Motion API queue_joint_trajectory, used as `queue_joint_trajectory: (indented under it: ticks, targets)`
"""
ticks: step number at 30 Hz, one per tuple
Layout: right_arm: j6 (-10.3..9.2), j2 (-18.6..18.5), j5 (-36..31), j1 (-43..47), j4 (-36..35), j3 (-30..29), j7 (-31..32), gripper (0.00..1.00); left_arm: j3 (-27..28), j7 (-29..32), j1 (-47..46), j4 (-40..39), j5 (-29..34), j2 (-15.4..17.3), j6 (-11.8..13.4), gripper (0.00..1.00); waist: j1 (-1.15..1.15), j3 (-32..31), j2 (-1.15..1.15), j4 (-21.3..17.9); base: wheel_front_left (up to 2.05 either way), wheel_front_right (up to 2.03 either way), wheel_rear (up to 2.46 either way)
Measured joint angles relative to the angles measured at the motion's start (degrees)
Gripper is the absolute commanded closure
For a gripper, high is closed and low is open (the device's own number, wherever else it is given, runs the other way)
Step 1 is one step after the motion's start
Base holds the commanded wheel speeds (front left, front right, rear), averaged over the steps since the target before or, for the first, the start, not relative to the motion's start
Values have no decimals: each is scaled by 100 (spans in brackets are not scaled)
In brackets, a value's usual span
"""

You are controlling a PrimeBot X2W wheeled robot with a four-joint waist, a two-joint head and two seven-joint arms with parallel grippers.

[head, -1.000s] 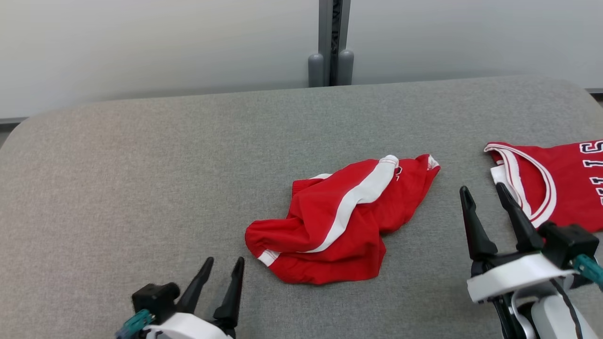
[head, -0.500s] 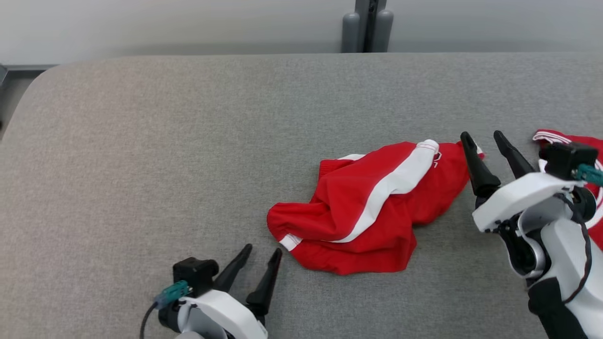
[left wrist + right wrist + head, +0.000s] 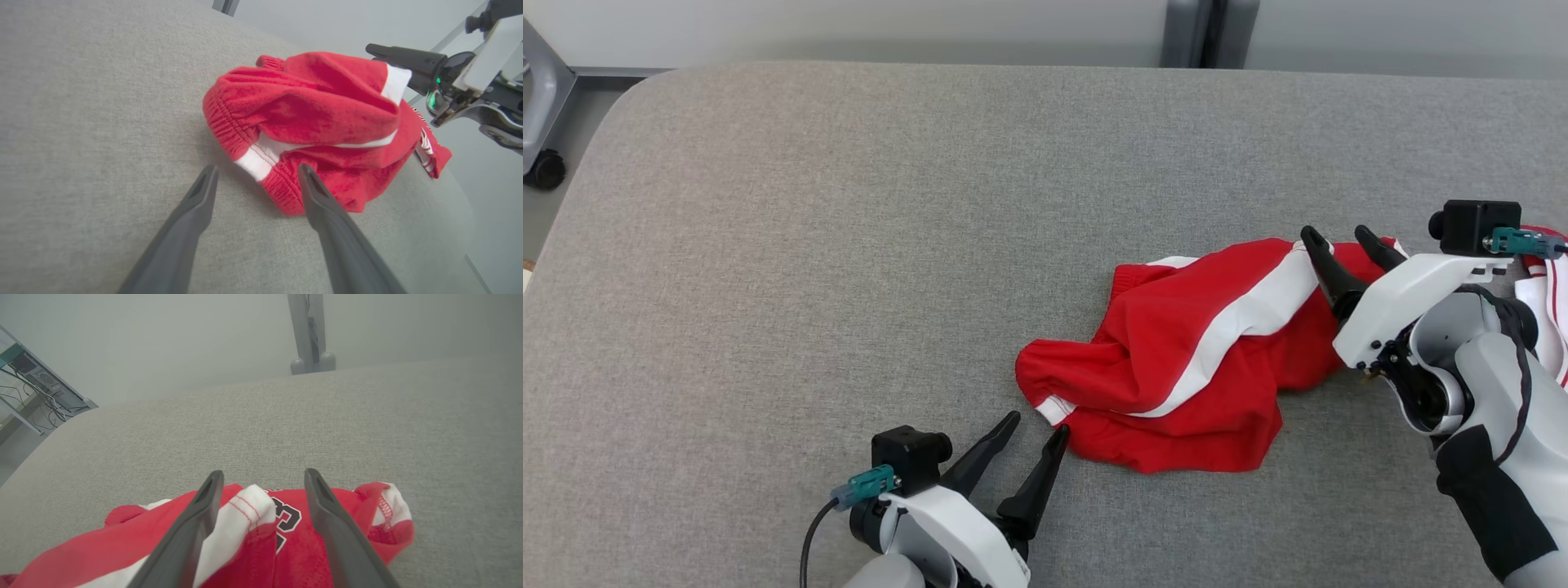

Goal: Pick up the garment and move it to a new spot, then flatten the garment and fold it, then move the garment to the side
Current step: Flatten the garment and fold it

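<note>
Right gripper (image 3: 1335,235) shifted from beside shorts (image 3: 1176,359) to over their right end.
Head: shorts crumpled right of centre on cushion (image 3: 849,245); wide bare room left.
Left wrist: left gripper (image 3: 258,168) spread, empty, at waistband edge.
Right wrist: fingers (image 3: 192,531) spread, empty, straddling striped hem.

Left tool (image 3: 1038,422) and right tool (image 3: 1334,232) both stand spread wide.

Half-hidden black numeral (image 3: 287,517) on red garment (image 3: 1192,359)
</note>
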Motion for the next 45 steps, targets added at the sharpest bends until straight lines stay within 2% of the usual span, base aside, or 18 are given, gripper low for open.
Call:
queue_joint_trajectory:
  ticks: [8,17,18,19,20,22,23,24,25,26,27,29,38,41,45]
  targets:
    - [-1,1,379,-231,423,347,227,0,-570,19,-310,94,-621,32,0,0,0,60,0,39,0,0,0]
    - [-1,66,654,-357,635,698,224,0,-746,24,-648,532,-1049,63,0,0,0,181,0,16,0,0,0]
    - [0,67,692,-375,644,742,222,12,-814,31,-679,523,-1089,64,0,0,0,194,0,10,0,0,0]
    - [0,68,711,-400,651,777,209,28,-870,30,-705,521,-1128,69,0,0,0,204,0,3,0,0,0]
    - [0,64,746,-425,657,815,194,58,-927,23,-740,517,-1181,71,0,0,0,210,0,-4,0,0,0]
    - [-1,57,791,-435,660,925,145,87,-1010,-4,-776,524,-1254,105,0,0,0,206,0,-18,0,0,0]
    - [-1,56,811,-435,659,960,116,100,-1046,-29,-781,534,-1287,125,0,13,0,199,0,-25,0,0,0]
    - [0,47,845,-435,656,995,74,100,-1082,-46,-792,552,-1313,142,0,28,0,190,0,-31,0,0,0]
    - [0,31,864,-436,655,1040,25,100,-1118,-76,-811,567,-1351,149,0,28,0,178,0,-37,0,0,0]
    - [-1,13,871,-437,646,1082,-42,100,-1148,-87,-837,579,-1379,156,0,47,0,168,0,-42,0,0,0]
    - [0,-1,896,-443,638,1106,-99,100,-1172,-111,-859,592,-1404,164,0,58,0,157,0,-46,0,0,0]
    - [0,-24,937,-463,635,1141,-246,100,-1220,-152,-870,613,-1450,170,0,100,0,130,0,-49,0,0,0]
    - [0,-147,1093,-495,679,1216,-966,100,-1304,-364,-906,657,-1584,277,0,100,0,-9,0,-14,0,0,0]
    - [0,-192,1127,-493,651,1217,-1316,100,-1241,-444,-942,576,-1533,401,0,100,0,-90,0,-3,0,0,0]
    - [0,-266,1176,-487,479,1218,-1615,100,-1312,-493,-971,27,-1326,623,0,100,0,-223,0,-8,0,0,0]
